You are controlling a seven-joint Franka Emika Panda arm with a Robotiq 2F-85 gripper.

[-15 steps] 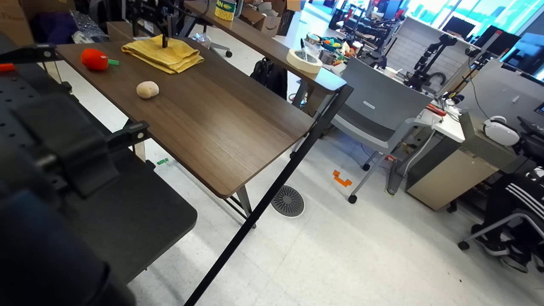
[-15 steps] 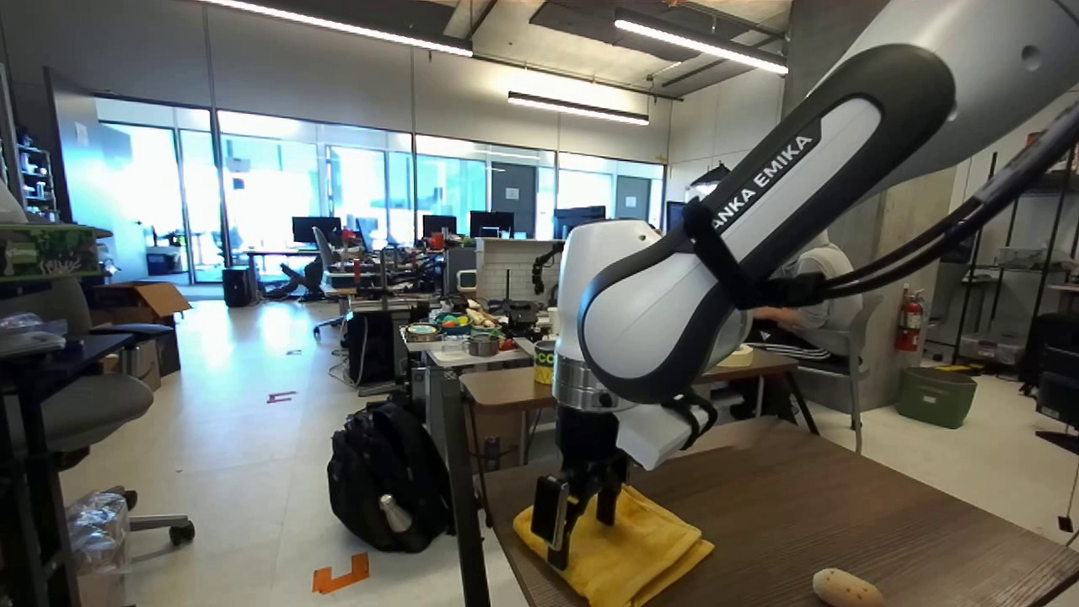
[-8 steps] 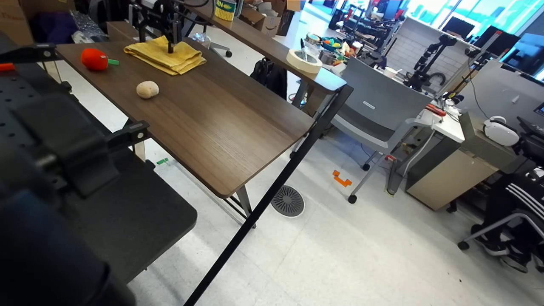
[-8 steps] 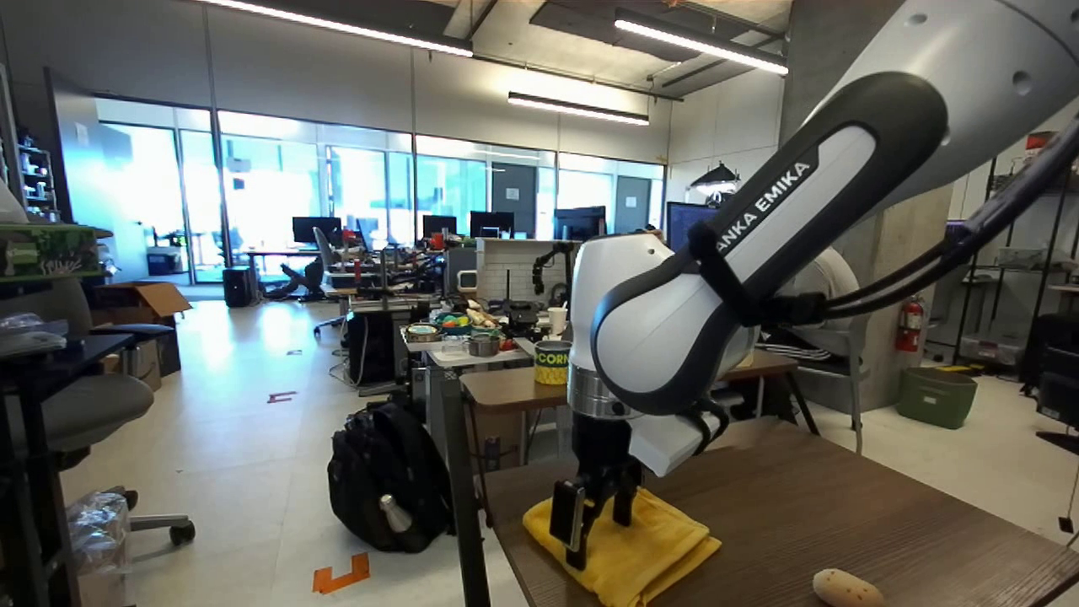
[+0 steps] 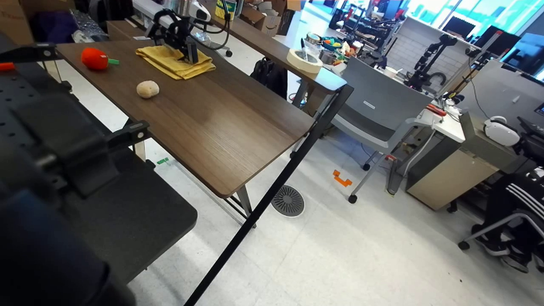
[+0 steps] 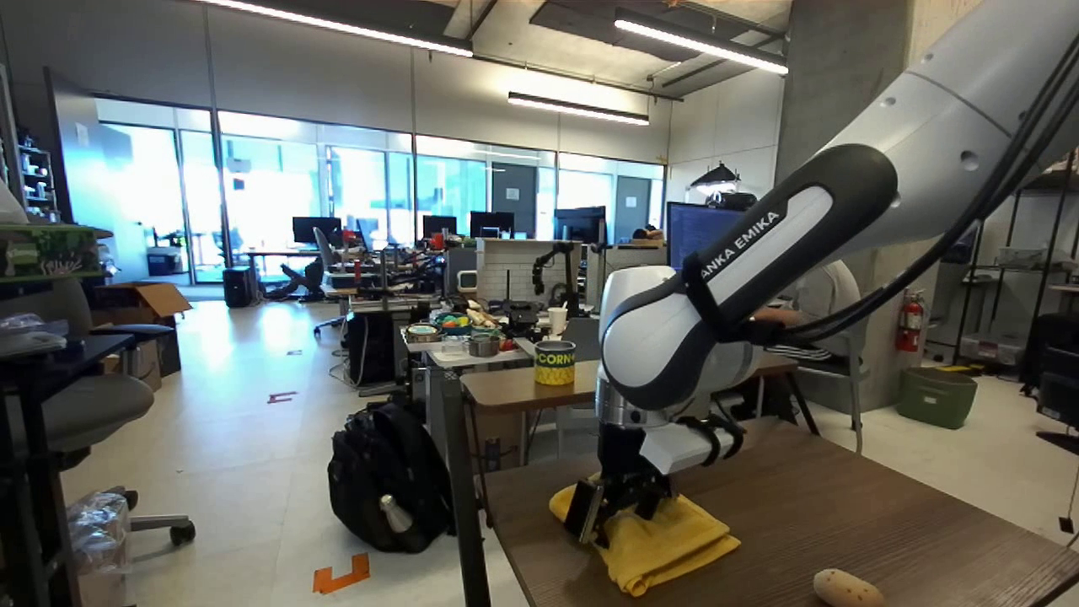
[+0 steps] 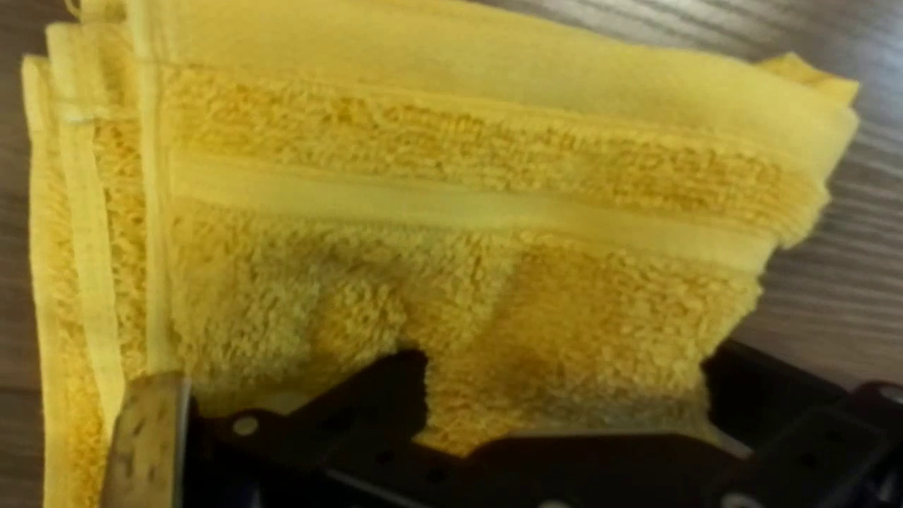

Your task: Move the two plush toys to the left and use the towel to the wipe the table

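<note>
The yellow towel (image 5: 163,63) lies folded on the brown table (image 5: 221,131). My gripper (image 6: 622,523) points almost straight down, fingertips down on the cloth. In the wrist view the jaws stand wide apart, and the towel (image 7: 451,141) spreads beneath and between them with no pinch visible. Of the two plush toys, the red-orange one (image 5: 94,59) with a green tab sits near the table's edge in an exterior view. The beige one (image 5: 147,89) rests apart from the towel and shows in both exterior views. Neither toy appears in the wrist view.
Behind the table runs a narrower brown tabletop with a corn can (image 6: 555,363) and a tape roll (image 5: 304,61). A dark post (image 6: 464,489) rises at the table's corner. A black backpack (image 6: 388,480) stands on the floor beyond it.
The gripper has moved across the table and a little lower. Along with it the towel has slid, rightward in both exterior views. Both toys have stayed put.
</note>
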